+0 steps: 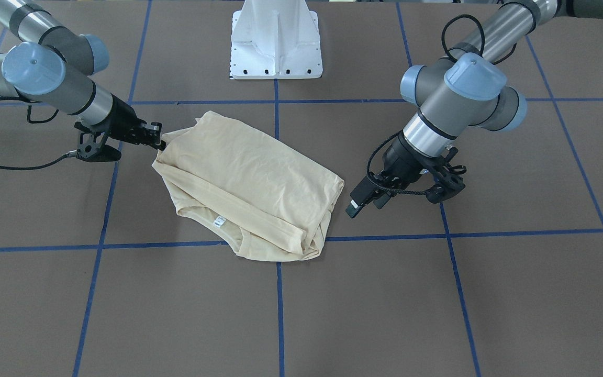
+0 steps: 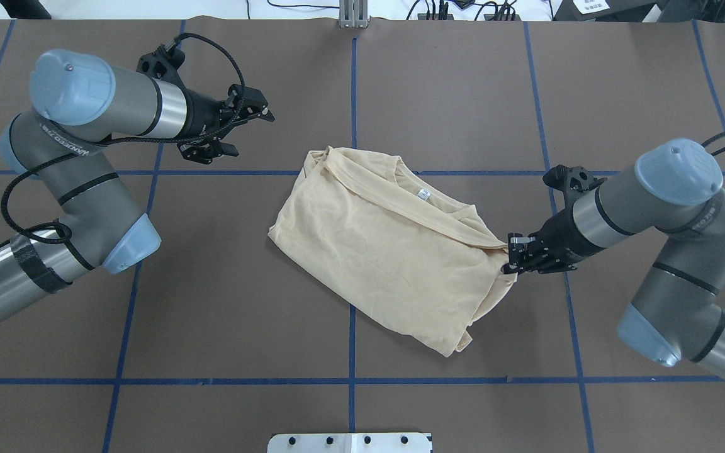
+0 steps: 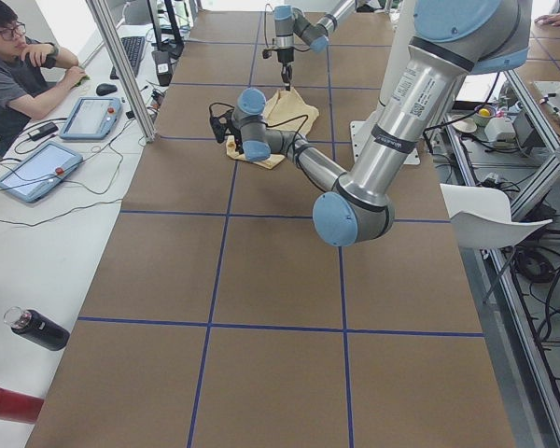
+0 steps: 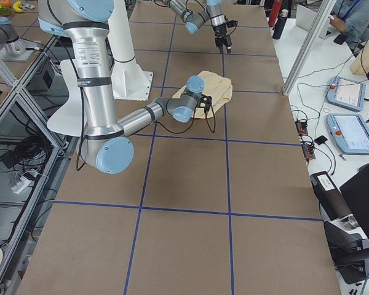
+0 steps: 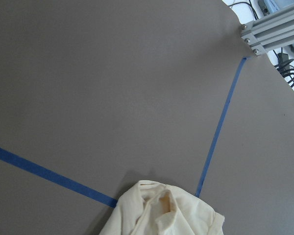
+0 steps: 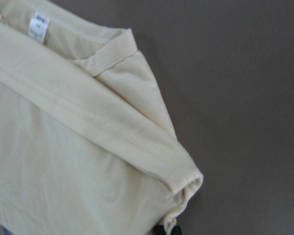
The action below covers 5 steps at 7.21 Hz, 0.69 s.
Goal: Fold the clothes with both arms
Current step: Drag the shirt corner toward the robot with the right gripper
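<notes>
My brown desk [image 2: 211,302] spreads under everything, crossed by blue tape lines [image 2: 352,94] that cut it into large squares, with my white pedestal [image 1: 275,42] at its near edge. My left arm [image 2: 85,182] bends in from its side, the forearm pointing across the desk; my right arm [image 2: 671,207] reaches in low from the other side. The cream-yellow shirt [image 2: 381,251] lies in the middle of the desk, folded into a slanted, rough rectangle that covers one crossing of the tape, its plain cloth uppermost and lightly wrinkled. The ribbed collar [image 2: 457,220] runs along the edge turned away from my pedestal. My right jaws are pinched tight on the shirt's corner nearest that arm, where the layers bunch into a small roll, a little above the desk. My left jaws stand spread wide with nothing between them, over bare desk beyond the shirt's far corner on my left side and apart from the cloth. The small white neck label [image 2: 424,194] shows just inside the collar.
</notes>
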Each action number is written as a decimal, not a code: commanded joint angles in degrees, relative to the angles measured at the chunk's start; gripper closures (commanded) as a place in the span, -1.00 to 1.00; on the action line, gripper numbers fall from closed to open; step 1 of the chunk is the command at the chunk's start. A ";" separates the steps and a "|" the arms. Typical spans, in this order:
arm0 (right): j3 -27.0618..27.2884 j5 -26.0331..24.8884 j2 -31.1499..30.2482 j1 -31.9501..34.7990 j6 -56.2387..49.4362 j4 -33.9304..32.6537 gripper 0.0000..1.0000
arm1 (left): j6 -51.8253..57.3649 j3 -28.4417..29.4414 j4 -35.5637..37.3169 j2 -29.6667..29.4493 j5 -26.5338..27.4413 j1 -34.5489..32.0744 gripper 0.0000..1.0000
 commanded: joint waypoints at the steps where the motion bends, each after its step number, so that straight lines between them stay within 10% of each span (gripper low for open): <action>1: 2.69 8.54 -2.43 -4.77 0.53 0.03 1.00 | 0.00 -1.42 -0.11 1.76 -0.36 0.24 -0.99; 3: 4.00 10.60 -3.66 -7.06 0.53 0.04 1.00 | 0.26 -1.87 -0.20 2.82 -0.45 0.59 -0.99; 4: 4.44 10.69 -3.06 -7.07 0.62 0.21 -0.97 | 0.00 -2.22 -0.28 2.82 -0.28 2.34 -0.99; 5: 4.80 10.26 -2.70 -5.33 0.45 0.21 -1.00 | -0.70 -2.22 -0.37 2.65 0.68 5.75 -0.99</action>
